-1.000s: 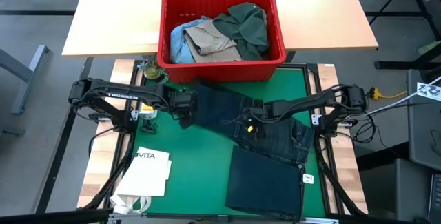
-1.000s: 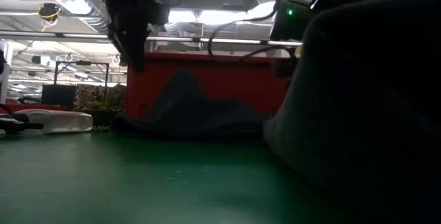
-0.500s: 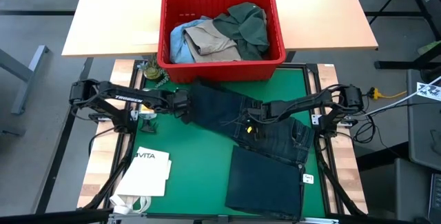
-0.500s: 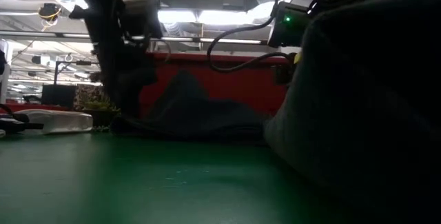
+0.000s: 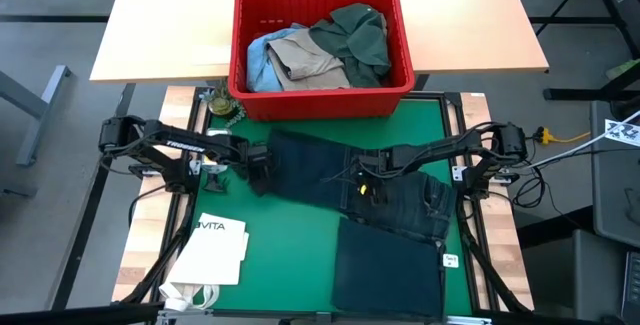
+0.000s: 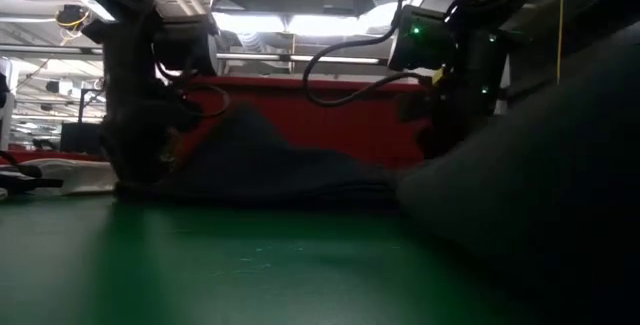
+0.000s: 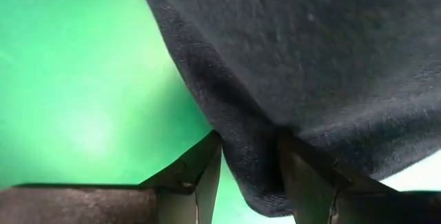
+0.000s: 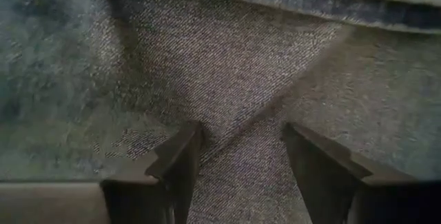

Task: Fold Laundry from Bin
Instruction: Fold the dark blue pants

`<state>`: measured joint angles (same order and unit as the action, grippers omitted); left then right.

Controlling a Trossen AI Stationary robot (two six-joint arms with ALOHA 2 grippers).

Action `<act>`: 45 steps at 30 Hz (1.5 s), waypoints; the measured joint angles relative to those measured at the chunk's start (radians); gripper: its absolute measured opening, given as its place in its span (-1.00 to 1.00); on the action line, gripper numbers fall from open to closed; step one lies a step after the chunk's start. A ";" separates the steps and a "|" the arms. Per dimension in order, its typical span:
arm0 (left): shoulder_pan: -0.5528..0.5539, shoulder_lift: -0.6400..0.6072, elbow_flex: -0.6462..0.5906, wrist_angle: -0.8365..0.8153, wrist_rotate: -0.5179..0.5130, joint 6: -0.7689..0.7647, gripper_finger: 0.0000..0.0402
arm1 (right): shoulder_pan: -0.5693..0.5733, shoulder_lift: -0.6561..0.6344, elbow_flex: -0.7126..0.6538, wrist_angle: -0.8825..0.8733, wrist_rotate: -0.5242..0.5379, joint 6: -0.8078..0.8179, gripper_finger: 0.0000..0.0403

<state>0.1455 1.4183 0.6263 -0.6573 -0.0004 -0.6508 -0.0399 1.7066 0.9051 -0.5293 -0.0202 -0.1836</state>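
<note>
The dark navy-grey trousers (image 5: pixel 340 180) lie slantwise on the green mat (image 5: pixel 290 235), from near the red bin (image 5: pixel 320 100) down to a folded part at the near right (image 5: pixel 390 270). My left gripper (image 5: pixel 257 165) is shut on their left end, low at the mat. My right gripper (image 5: pixel 362 173) is shut on their middle. The bin holds a dark green shirt (image 5: pixel 355 30), a khaki garment (image 5: pixel 305 57) and light blue denim (image 5: pixel 258 60). My left gripper pinches the trousers' left end, at its edge (image 7: pixel 251 148), between its two fingers (image 7: pixel 200 176). It stands down at the mat (image 6: pixel 140 170), and the cloth slopes up from the hold toward the bin. My right gripper has a raised fold of the trousers' middle (image 8: pixel 238 138) between its two fingers (image 8: pixel 182 155), coming from above. Creases run in toward the fold. The cloth around it lies on the mat.
A white paper bag printed VITA (image 5: pixel 215 250) lies on the mat's near left corner. A small plant-like thing (image 5: pixel 222 103) sits left of the bin. The bin stands on a wooden table beyond the mat. Bare mat shows between the bag and the trousers.
My left gripper has come down to the mat and gone toward the table's left and near edges, drawing the trousers' left end with it. The cloth heap close before the low camera has sunk lower. My right gripper has stayed on the trousers' middle.
</note>
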 joint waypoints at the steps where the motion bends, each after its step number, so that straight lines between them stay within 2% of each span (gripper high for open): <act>1: -0.011 0.001 0.000 -0.006 0.029 -0.003 -0.32 | 0.000 0.001 0.000 -0.001 -0.032 -0.009 0.08; 6: -0.076 0.000 0.006 -0.025 0.155 -0.057 -0.32 | 0.000 0.001 -0.001 -0.006 -0.149 -0.056 0.08; 9: -0.117 0.002 0.042 -0.095 0.207 -0.079 -0.32 | 0.001 -0.006 -0.001 -0.017 -0.172 -0.063 0.08; 11: -0.137 -0.005 0.081 -0.134 0.204 -0.075 -0.32 | 0.001 -0.020 -0.003 -0.025 -0.168 -0.063 0.08; 19: -0.179 -0.064 0.243 -0.328 0.097 -0.049 -0.32 | 0.001 -0.119 -0.006 -0.060 -0.118 -0.061 0.08; 24: -0.171 -0.105 0.341 -0.332 0.037 0.033 -0.32 | 0.001 -0.131 -0.005 -0.053 -0.104 -0.061 0.08; 29: -0.139 -0.111 0.451 -0.313 -0.157 0.094 -0.32 | 0.001 -0.131 -0.005 -0.050 -0.101 -0.061 0.08; 32: -0.109 -0.113 0.473 -0.237 -0.243 0.138 -0.32 | 0.001 -0.131 -0.004 -0.047 -0.067 -0.061 0.08; 35: -0.075 -0.112 0.473 -0.198 -0.243 0.174 -0.32 | 0.001 -0.131 0.000 -0.050 -0.021 -0.061 0.08; 41: 0.006 -0.112 0.473 -0.241 -0.242 0.193 -0.32 | 0.001 -0.131 0.069 -0.041 0.045 -0.116 0.08; 45: 0.047 -0.112 0.473 -0.246 -0.206 0.239 -0.32 | 0.001 -0.131 0.089 0.030 0.176 -0.200 0.08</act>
<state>0.1927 1.3067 1.0988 -0.9037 -0.2067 -0.4121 -0.0387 1.5753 0.9936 -0.4991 0.1556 -0.3831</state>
